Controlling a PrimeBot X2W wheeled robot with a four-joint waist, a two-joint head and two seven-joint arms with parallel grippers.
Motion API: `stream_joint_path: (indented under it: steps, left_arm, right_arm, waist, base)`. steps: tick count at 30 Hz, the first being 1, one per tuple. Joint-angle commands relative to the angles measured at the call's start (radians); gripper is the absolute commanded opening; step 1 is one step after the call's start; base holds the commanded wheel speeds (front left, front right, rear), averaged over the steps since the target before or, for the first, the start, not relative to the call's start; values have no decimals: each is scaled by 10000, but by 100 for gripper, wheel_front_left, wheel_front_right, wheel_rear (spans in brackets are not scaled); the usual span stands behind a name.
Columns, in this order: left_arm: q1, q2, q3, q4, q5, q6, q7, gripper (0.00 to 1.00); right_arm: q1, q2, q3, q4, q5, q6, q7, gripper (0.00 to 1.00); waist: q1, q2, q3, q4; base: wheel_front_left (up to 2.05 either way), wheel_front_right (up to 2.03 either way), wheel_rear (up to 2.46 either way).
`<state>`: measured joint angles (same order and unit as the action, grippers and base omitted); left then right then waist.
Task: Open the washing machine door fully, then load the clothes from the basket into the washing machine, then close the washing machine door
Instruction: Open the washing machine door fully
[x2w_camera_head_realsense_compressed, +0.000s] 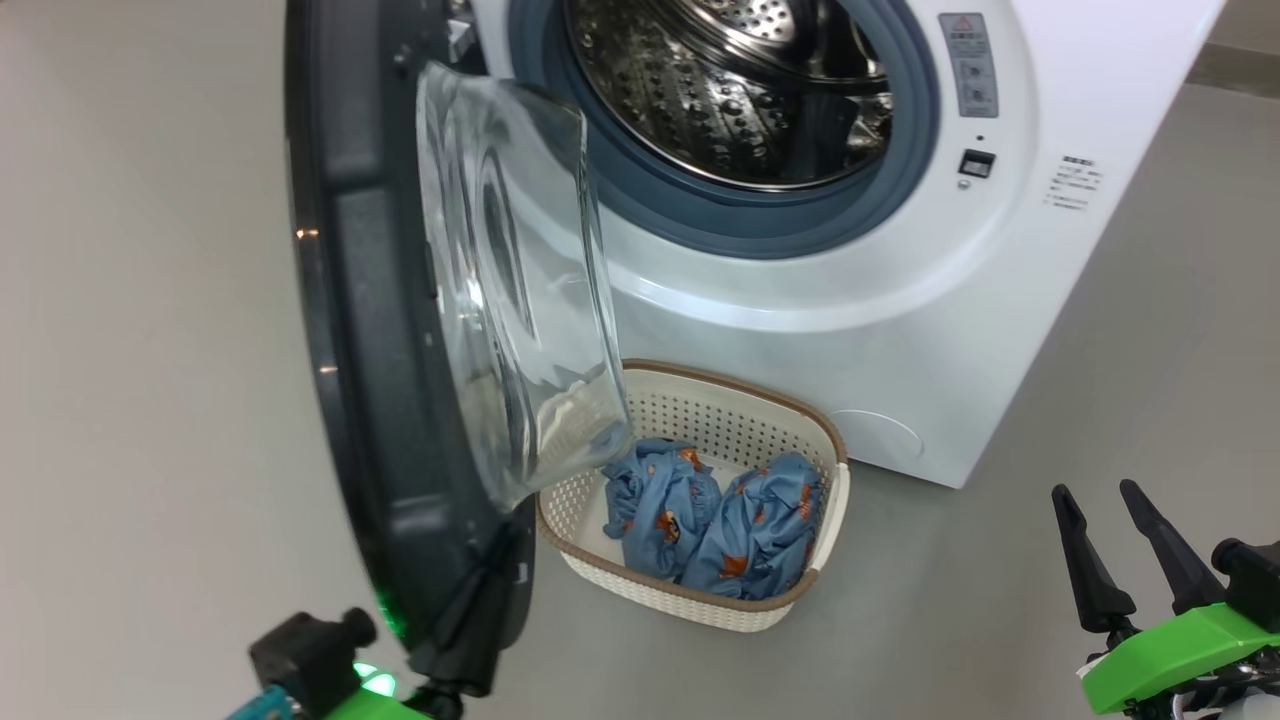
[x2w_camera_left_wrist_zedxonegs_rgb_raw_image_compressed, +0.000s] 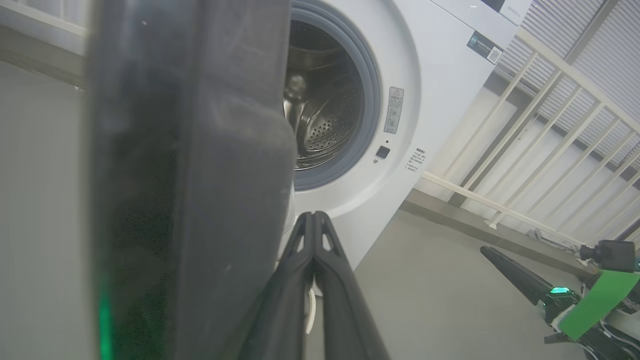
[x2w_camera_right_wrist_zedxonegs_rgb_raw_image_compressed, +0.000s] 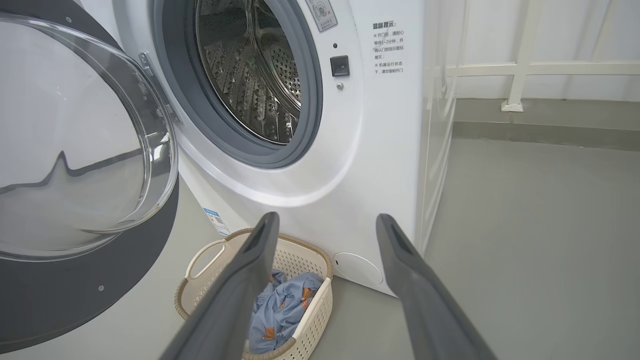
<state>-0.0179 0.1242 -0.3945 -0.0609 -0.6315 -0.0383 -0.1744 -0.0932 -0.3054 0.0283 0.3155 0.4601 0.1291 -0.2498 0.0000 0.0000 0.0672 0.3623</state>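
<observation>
Nearest us, our left pincer (x2w_camera_left_wrist_zedxonegs_rgb_raw_image_compressed: 314, 220) has its fingers pressed together, pinching nothing, with the washing machine door (x2w_camera_head_realsense_compressed: 360, 300) just to its left (whether they touch, we cannot tell). We judge the door not yet fully open, so we should push steadily at the black rim, follow the hinge's arc and keep off the glass. Ahead and right of that pincer sits the basket (x2w_camera_head_realsense_compressed: 680, 590) holding the clothes (x2w_camera_head_realsense_compressed: 720, 520), before the washing machine (x2w_camera_head_realsense_compressed: 900, 330). Our right pincer (x2w_camera_head_realsense_compressed: 1095, 490) hangs spread and empty.

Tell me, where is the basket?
In the head view, the basket sits on the floor in front of the washing machine, just right of the open washing machine door.
</observation>
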Motion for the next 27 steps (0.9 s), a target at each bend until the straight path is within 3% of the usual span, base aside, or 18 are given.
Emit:
stream_joint_path:
  steps: [1,13,27]
  left_arm:
    - [-224,297,656,-309,87,194,-30,0]
    - [-87,1162,1890,-150,142,805,-209,0]
    - [-925,1949,3353,1131,-6,922,-622,0]
  right_arm:
    - [48,-153,215,-258,-134,16,-120,100]
    - [158,-127,467,-273,-149,16,-120,100]
    - [29,-223,613,-255,-136,16,-120,100]
  waist:
    - [0,0,-51,147]
    - [0,0,-194,311]
    - [0,0,-25,183]
  base:
    - [0,0,0]
    - [0,0,0]
    - [0,0,0]
